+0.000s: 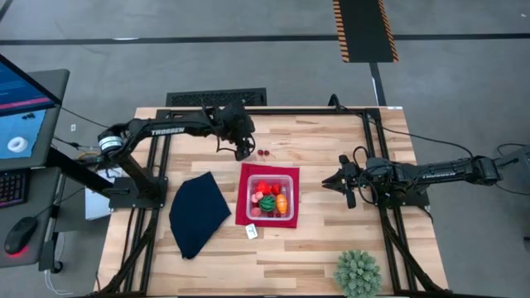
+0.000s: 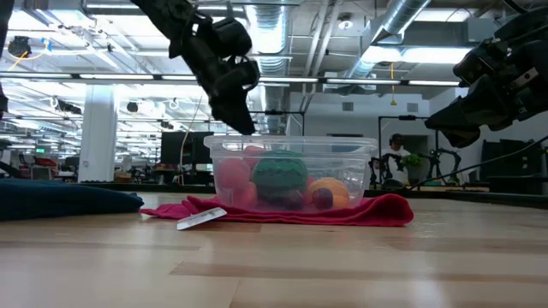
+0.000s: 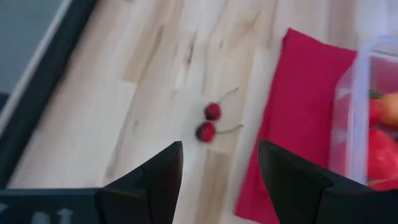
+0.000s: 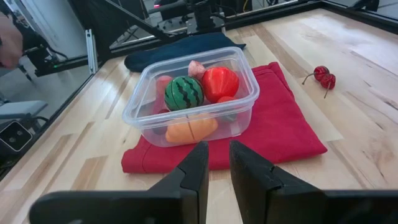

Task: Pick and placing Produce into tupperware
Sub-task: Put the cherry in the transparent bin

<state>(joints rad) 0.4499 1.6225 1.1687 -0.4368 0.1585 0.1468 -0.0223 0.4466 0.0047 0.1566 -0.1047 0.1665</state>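
Tupperware [image 4: 193, 93], clear and square, holds red, orange and striped-green produce [image 4: 184, 93].

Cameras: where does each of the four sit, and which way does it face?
High: overhead, straight down; both arms, tub on red mat.
Low: table height, level across; tub, both arms from above.
Left wrist: over open left gripper, at cherries.
Right wrist: past right gripper, at tub.
Shared: both wrist views show cherries and mat.
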